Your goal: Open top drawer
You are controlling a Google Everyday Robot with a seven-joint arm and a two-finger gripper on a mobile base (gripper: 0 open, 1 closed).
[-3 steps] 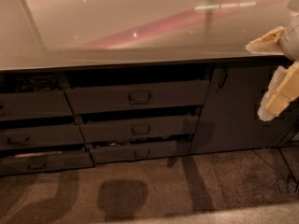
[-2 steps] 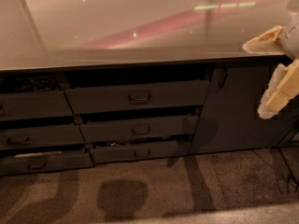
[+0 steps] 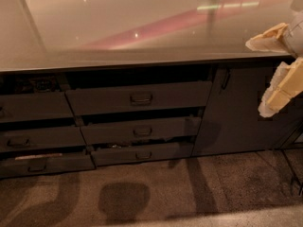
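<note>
One top drawer (image 3: 180, 94), five other drawer fronts (image 3: 109, 132), one cabinet door (image 3: 234, 119), one bench (image 3: 118, 27). One gripper (image 3: 255, 78) at right edge, two fingers (image 3: 271, 36) spread.

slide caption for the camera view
Open gripper at the right edge, in front of the cabinet door, away from the handle of the top drawer.
</note>
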